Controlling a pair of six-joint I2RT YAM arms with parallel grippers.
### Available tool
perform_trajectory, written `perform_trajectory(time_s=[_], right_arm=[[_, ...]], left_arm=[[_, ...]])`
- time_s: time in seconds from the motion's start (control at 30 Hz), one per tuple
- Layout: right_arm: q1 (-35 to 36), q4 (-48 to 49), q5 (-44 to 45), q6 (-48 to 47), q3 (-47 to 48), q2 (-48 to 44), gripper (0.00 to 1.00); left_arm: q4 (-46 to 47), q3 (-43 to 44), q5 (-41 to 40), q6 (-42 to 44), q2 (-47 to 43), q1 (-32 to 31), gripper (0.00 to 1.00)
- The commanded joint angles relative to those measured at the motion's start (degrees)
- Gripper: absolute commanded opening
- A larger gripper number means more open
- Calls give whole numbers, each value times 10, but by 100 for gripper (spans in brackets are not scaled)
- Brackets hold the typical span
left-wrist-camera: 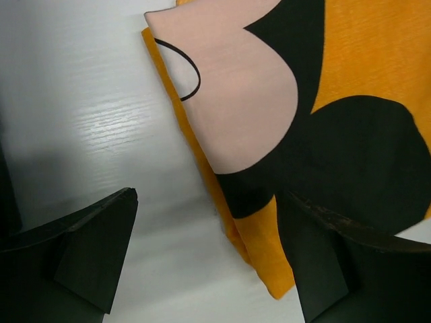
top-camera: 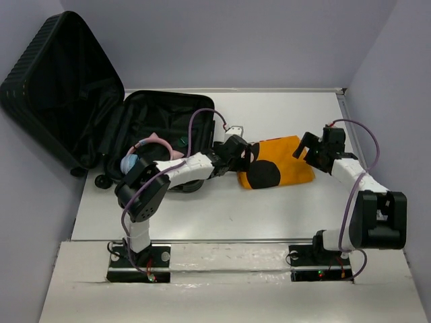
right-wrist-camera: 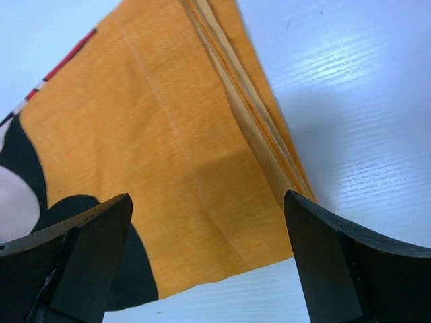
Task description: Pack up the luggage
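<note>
The luggage [top-camera: 101,101] lay open at the far left of the white surface [top-camera: 202,215], its ribbed lid standing up against the left wall and its black-lined lower half flat on the surface, with two small wheels showing at its near left corner. Inside the lower half, partly hidden by the left arm, sat a pink item [top-camera: 153,142] and a round blue item [top-camera: 129,163]. The small white mount on the left arm's wrist was just beside the luggage's right edge. To the right of the luggage, near the middle of the surface, lay a folded orange cloth [top-camera: 286,165] with black and pale pink patches. The left claw [top-camera: 248,157] reached across from the luggage side to the cloth's left end; in its wrist view the left claw [left-wrist-camera: 209,202] stood with its fingers well apart, one over bare surface and the other over the cloth's black patch, the cloth's edge between them. The right claw [top-camera: 308,148] hovered at the cloth's far right corner; in its wrist view the right claw [right-wrist-camera: 207,202] was also spread wide, both fingers framing the stacked orange layers and gripping nothing. Whether either claw touched the cloth could not be told.
</note>
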Motion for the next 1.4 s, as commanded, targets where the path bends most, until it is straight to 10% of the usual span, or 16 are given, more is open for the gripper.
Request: perform_trajectory(time_s=[0.0,0.47,0.63,0.8,0.93,1.37], right_arm=[[-23,36,21,2,30,48,100],[-29,55,-79,-7,56,174,98],[-23,82,-160,0,39,178,79],[-18,120,-216,24,11,182,60],[-18,178,-277,44,-11,186,28],[98,236,-300,126,-23,-37,7]], left_arm=[[5,44,-41,-16,34,-2,97],[36,70,-8,-39,124,0,83],[55,66,-3,-46,138,0,69],[92,41,5,-58,129,1,32],[114,21,11,-61,111,1,8],[93,64,64,-36,-82,23,6]])
